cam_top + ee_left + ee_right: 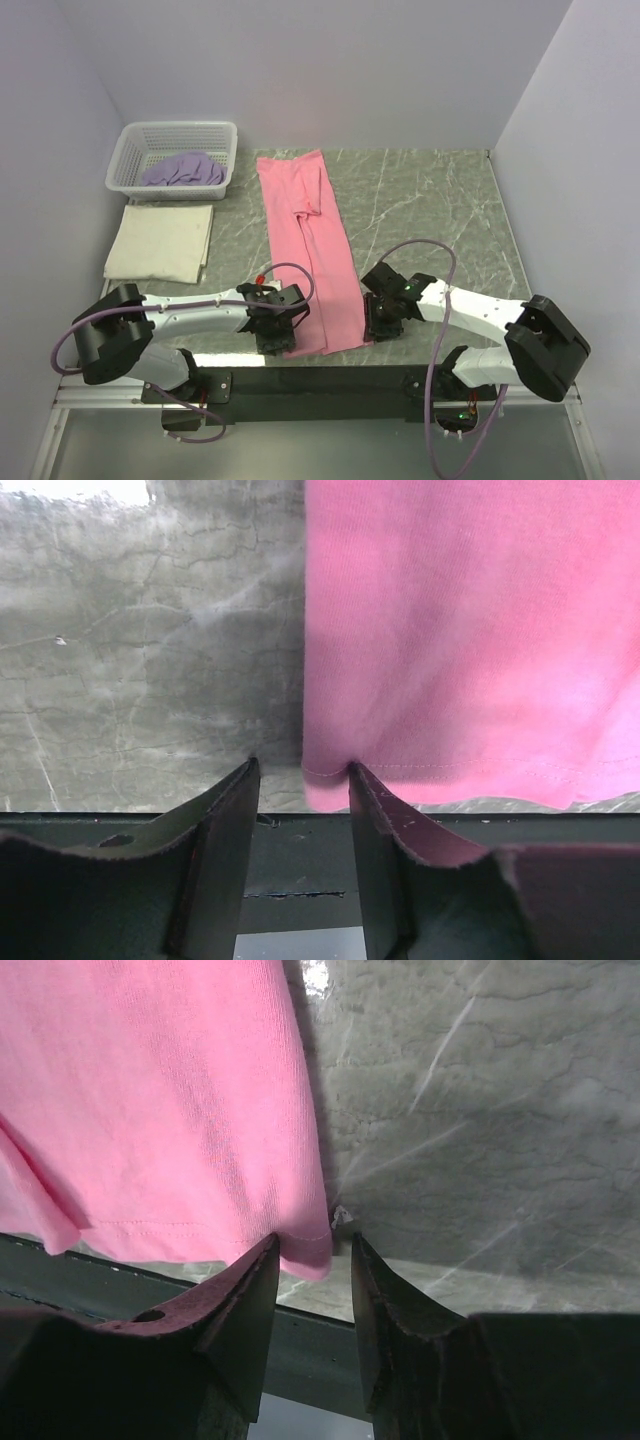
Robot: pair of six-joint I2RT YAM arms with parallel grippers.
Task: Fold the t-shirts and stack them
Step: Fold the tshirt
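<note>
The pink t-shirt [310, 240] lies folded lengthwise into a long strip down the middle of the table, its hem at the near edge. My left gripper [288, 343] stands over the hem's left corner. In the left wrist view the jaws of this gripper [300, 770] are apart, the shirt's [470, 630] left edge runs between them, and the right fingertip [356, 774] touches the hem. My right gripper [378, 330] is at the hem's right corner. Seen from the right wrist, this gripper [315, 1240] is open with the shirt's [150, 1090] corner between its tips.
A cream t-shirt [160, 243] lies folded at the left. Behind it, a white lattice basket [125, 165] holds a crumpled lavender t-shirt [183, 170]. The table's near edge and a black rail [330, 380] run just below both grippers. White walls close in three sides.
</note>
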